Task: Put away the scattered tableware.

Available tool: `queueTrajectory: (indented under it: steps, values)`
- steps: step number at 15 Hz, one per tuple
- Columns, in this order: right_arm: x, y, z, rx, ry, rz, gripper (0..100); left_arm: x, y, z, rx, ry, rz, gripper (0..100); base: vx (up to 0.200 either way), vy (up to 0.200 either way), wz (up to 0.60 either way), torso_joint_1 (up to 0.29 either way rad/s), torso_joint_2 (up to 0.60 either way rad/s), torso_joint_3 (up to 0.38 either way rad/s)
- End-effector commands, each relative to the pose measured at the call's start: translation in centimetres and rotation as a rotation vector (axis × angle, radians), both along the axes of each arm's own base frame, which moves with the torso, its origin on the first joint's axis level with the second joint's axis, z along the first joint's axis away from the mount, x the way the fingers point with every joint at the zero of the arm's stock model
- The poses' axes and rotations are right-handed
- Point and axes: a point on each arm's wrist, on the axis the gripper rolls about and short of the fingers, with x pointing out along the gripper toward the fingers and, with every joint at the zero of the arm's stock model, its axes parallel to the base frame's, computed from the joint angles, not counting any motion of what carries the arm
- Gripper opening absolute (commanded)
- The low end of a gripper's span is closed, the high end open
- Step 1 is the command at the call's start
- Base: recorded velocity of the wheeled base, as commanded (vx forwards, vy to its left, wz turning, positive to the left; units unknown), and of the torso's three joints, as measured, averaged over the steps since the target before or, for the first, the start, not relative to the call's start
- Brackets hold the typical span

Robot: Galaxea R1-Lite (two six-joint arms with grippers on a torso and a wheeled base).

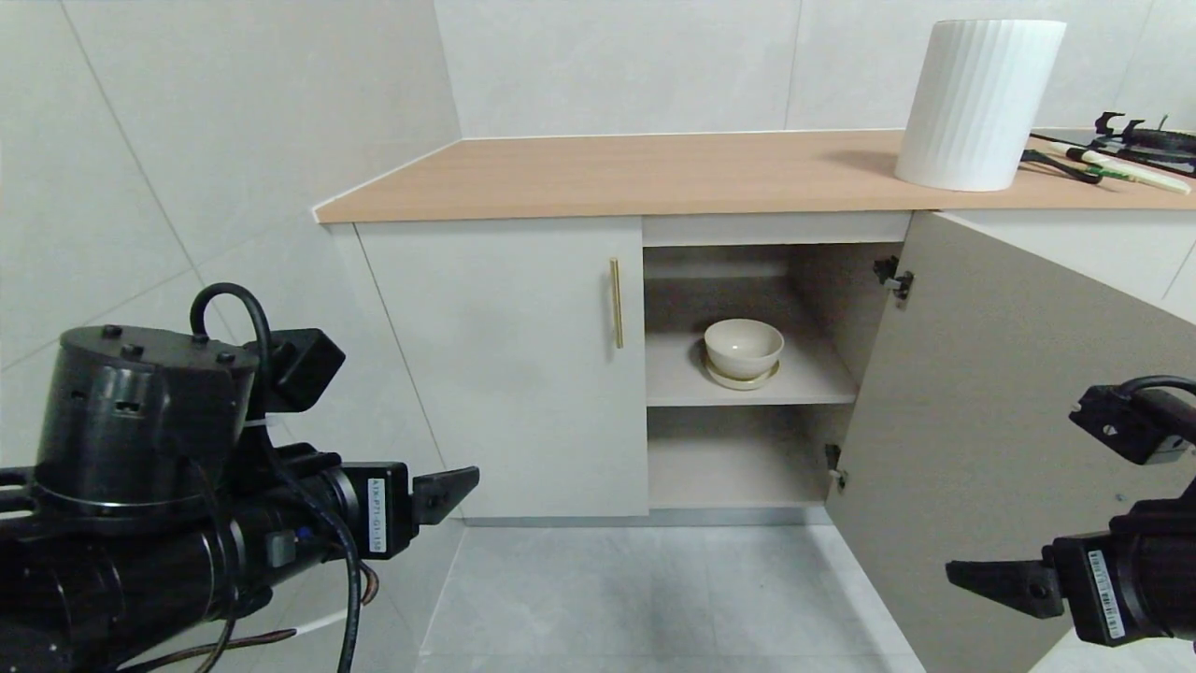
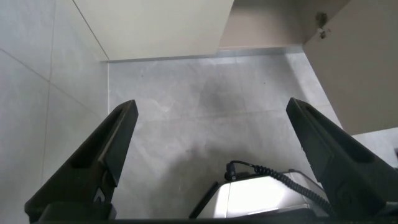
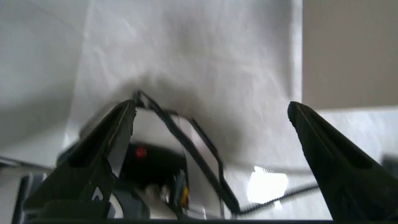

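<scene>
Low on the left, above the grey floor [image 1: 654, 589], the left claw [image 2: 211, 111] is spread wide with nothing between its fingers. Low on the right, the right claw [image 3: 211, 111] is spread just as wide and also holds nothing; it sits just beside the open cabinet door [image 1: 981, 421]. Both claws are well apart from the tableware.

Ahead of them and between them, the cream bowl [image 1: 743, 346] stands upright on a small plate [image 1: 741, 378] on the upper shelf [image 1: 804, 379] of the open compartment, nearer the right claw's side than the left's. The door to the left of that compartment is closed and has a slim gold handle [image 1: 616, 302].

On the wooden tabletop [image 1: 654, 173] above, a white ribbed container [image 1: 976, 103] stands upright, with a few long-handled items [image 1: 1121, 161] lying just beside it at the far right.

A white sticker [image 1: 377, 514] sits behind the left claw and another [image 1: 1103, 581] behind the right; their print is too small to read.
</scene>
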Motion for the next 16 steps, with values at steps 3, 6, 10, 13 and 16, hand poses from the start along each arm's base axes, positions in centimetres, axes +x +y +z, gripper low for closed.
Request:
queueTrajectory:
  steps: [3, 6, 10, 13, 16]
  values:
    - [-0.1, -0.8, 0.9, -0.034, 0.061, -0.042, 100, -0.1, -0.1, -0.1, 0.009, 0.001, -0.007, 100, 0.000, -0.200, 0.00, 0.002, 0.00, 0.007]
    - [-0.3, -1.0, 0.7, -0.065, 0.087, -0.031, 100, -0.1, -0.1, -0.2, 0.011, 0.006, -0.009, 100, 0.000, -0.200, 0.00, 0.007, 0.00, 0.007]
    - [-0.8, -1.4, 0.4, -0.116, 0.130, -0.020, 100, -0.1, -0.1, -0.2, 0.010, 0.004, -0.009, 100, 0.000, -0.200, 0.00, 0.004, 0.00, 0.005]
    - [-0.5, -2.5, 0.3, -0.162, 0.139, -0.046, 100, -0.1, -0.1, -0.3, 0.012, 0.007, -0.009, 100, 0.000, -0.200, 0.00, 0.002, 0.00, 0.002]
    - [-0.6, -3.4, 0.7, -0.178, 0.148, -0.085, 100, -0.1, -0.1, -0.3, 0.011, 0.007, -0.008, 100, 0.000, 0.000, 0.00, 0.000, 0.00, 0.000]
